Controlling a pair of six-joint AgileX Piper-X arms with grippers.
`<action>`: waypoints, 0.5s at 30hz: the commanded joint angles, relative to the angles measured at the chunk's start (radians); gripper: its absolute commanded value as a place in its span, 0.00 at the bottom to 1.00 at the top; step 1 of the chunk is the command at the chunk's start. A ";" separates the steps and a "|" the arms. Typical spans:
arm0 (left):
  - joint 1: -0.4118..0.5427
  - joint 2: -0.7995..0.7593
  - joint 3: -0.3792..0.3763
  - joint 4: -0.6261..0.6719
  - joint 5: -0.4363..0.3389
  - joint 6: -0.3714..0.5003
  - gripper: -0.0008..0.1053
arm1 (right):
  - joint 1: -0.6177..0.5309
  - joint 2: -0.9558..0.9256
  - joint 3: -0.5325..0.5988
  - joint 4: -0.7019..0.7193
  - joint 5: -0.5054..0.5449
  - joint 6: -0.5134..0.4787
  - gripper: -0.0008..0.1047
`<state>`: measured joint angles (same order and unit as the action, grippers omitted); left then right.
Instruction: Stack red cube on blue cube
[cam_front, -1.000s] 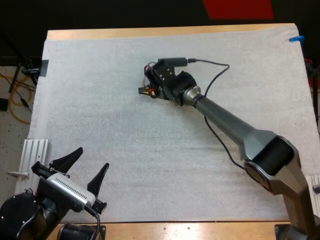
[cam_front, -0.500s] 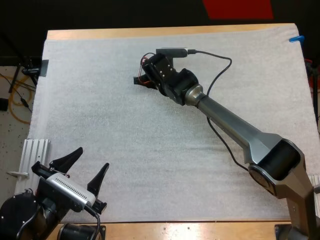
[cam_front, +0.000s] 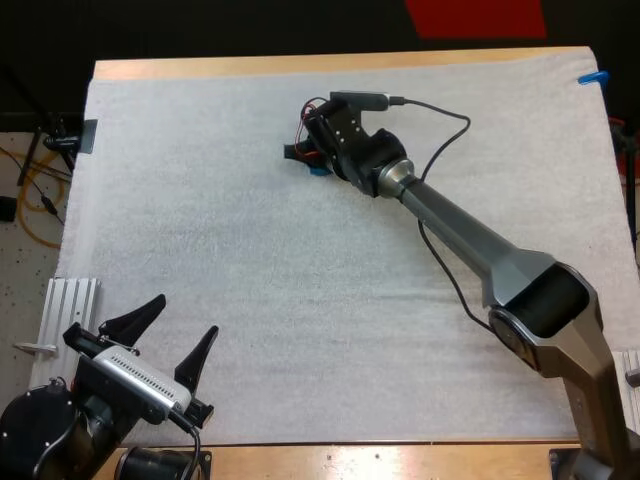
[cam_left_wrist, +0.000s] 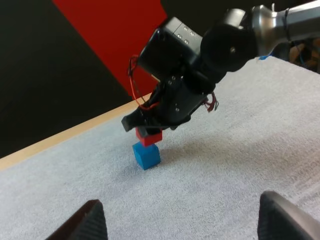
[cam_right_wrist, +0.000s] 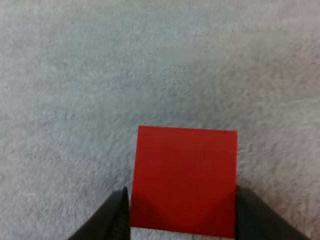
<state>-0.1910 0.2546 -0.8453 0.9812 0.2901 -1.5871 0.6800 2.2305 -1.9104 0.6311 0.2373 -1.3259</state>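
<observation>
Landmark: blue cube, resting flat on the white mat that covers the wooden worktop. The red cube is directly above the blue cube, squared to it apart from a slight sideways offset. Its lower face meets the blue cube's top face in the left wrist view, but whether it bears weight there cannot be told. The right pincer is over the blue cube and clenched on the red cube. Its black fingers press the cube from two opposite sides, as seen in the right wrist view, where the red cube covers the blue cube beneath it. The right arm reaches to the blue cube from the near right, with the wrist tipped down over the pair. The left pincer is well apart from the blue cube, on its near-left side, at the mat's near edge. It is released: the two fingers stand wide apart with nothing between them, and they point towards the blue cube. In the high view, only a small blue sliver of the landmark shows beside the right wrist housing.
</observation>
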 joint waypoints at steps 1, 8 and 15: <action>-0.004 0.003 -0.010 -0.008 -0.008 -0.002 0.60 | 0.000 0.000 -0.019 -0.006 -0.015 -0.009 0.30; -0.004 0.003 -0.010 -0.008 -0.008 -0.002 0.60 | 0.000 0.016 -0.021 -0.006 -0.017 -0.010 0.30; -0.004 0.003 -0.010 -0.008 -0.008 -0.002 0.60 | 0.000 0.025 -0.021 -0.032 -0.027 -0.013 0.30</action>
<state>-0.1910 0.2546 -0.8453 0.9812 0.2901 -1.5871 0.6800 2.2618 -1.9185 0.6090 0.2204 -1.3287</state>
